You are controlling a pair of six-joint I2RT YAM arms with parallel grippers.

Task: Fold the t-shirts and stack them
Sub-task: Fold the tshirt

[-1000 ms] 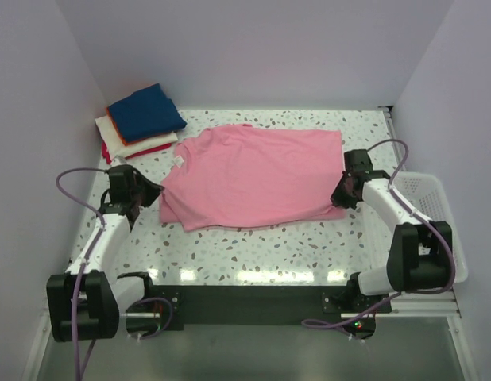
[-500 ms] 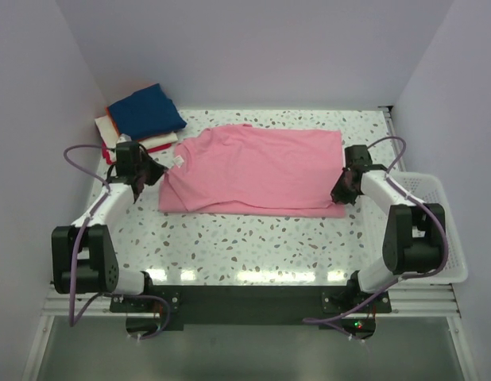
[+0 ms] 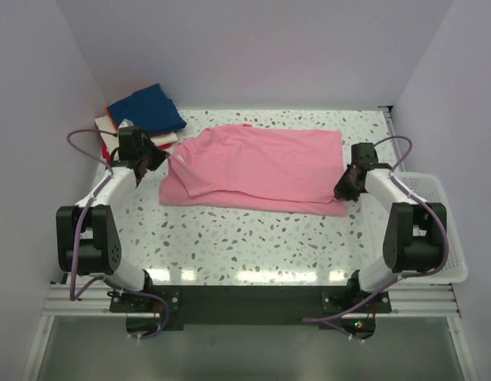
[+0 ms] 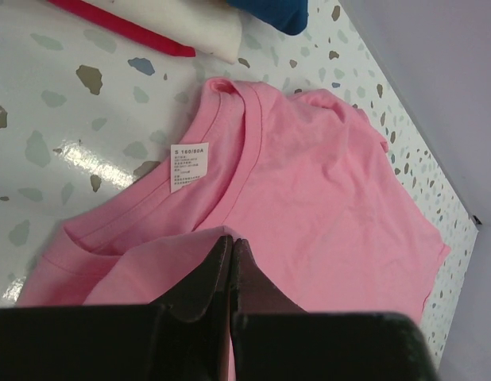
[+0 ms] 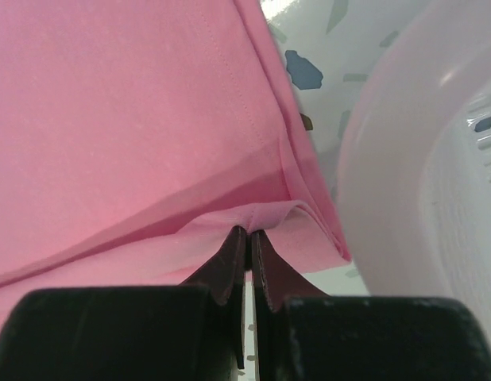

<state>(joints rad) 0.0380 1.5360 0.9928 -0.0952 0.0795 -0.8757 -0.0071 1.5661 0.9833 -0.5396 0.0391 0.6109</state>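
- The pink shirt [image 3: 257,171] lies spread across the middle of the surface [image 3: 253,238], collar towards my left arm and hem towards my right, stretched between my two grippers.
- My left gripper [image 3: 156,158] sits at the collar end. In the left wrist view its fingers are pressed together at their tips [image 4: 230,244] on a lifted flap of pink fabric, with the white size label [image 4: 188,167] just beyond them.
- My right gripper [image 3: 342,189] is at the hem end, at the near corner. Its fingers are clamped tight [image 5: 247,236] on a pinched fold of the same shirt, which shows two layers there.
- A folded stack sits in the far left corner, just beyond my left gripper: the navy shirt [image 3: 146,111] is on top, with the white shirt [image 4: 190,24] and the red shirt [image 4: 118,24] under it, and an orange edge peeking out.
- The surface is white with dark speckles and glares under the light.
- A white basket [image 3: 446,238] stands at the right edge beside my right arm, close to the shirt's corner [image 5: 404,159].
- Pale lilac walls close in on three sides.
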